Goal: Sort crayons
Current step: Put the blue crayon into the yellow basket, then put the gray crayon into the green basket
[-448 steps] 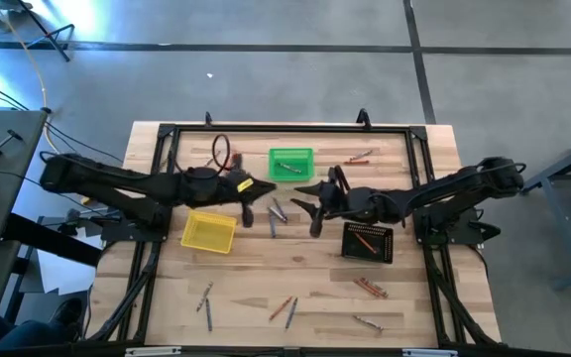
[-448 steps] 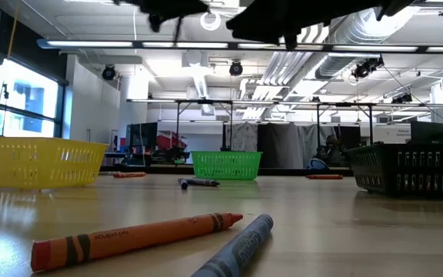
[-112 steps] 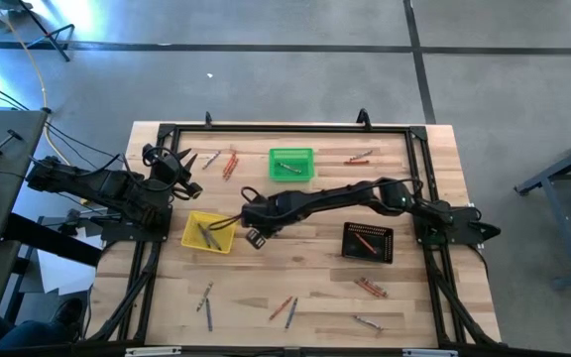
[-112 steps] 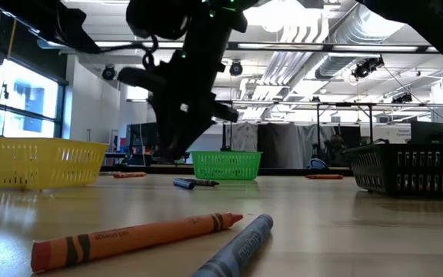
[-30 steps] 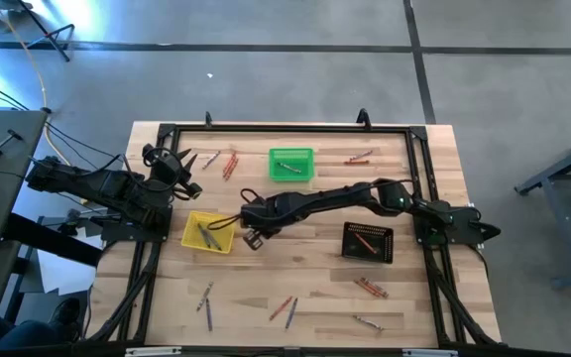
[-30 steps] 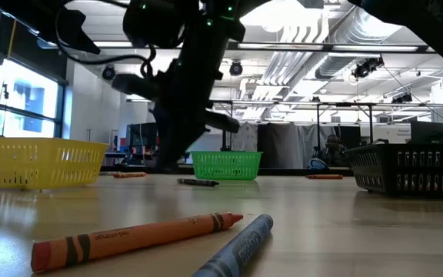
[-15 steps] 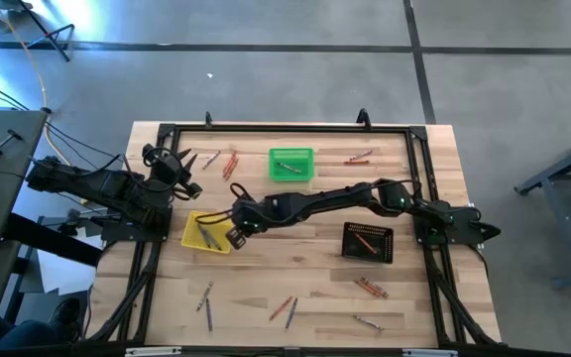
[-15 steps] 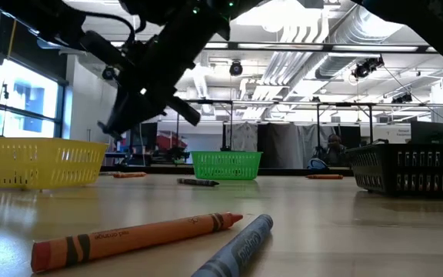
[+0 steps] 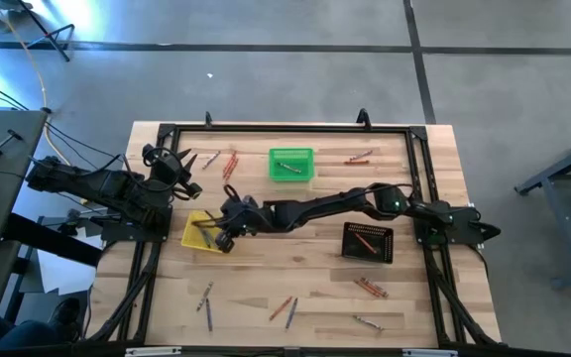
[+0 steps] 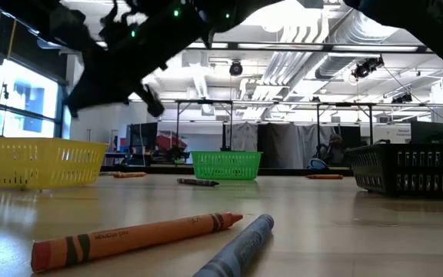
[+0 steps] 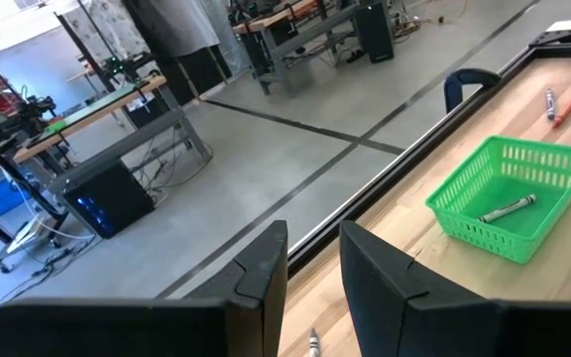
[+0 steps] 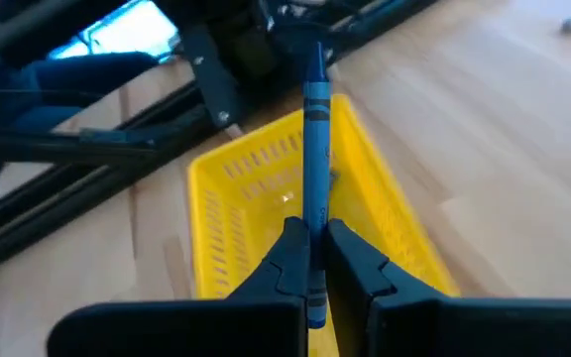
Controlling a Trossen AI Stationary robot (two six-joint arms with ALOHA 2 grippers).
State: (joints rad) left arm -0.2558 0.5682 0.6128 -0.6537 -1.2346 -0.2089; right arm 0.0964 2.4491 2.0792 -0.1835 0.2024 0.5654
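Rt gripper (image 12: 310, 260): stretched across the table (image 9: 414, 297) to the yellow basket (image 9: 198, 234); jaws pinched on a blue crayon (image 12: 315, 149), held above the basket's near rim.
Lt gripper (image 11: 312, 260): parked at table's far-left corner, jaws narrowly apart, nothing held.
Green basket (image 9: 290, 164): 1 crayon inside.
Black basket (image 9: 368, 241): 1 orange-red crayon inside.
Loose crayons: pairs near table's front edge, e.g. orange + grey (image 10: 160, 235); others at far edge.

Industrial lab: exposed ducts (image 10: 337, 35), workbenches (image 10: 206, 104).
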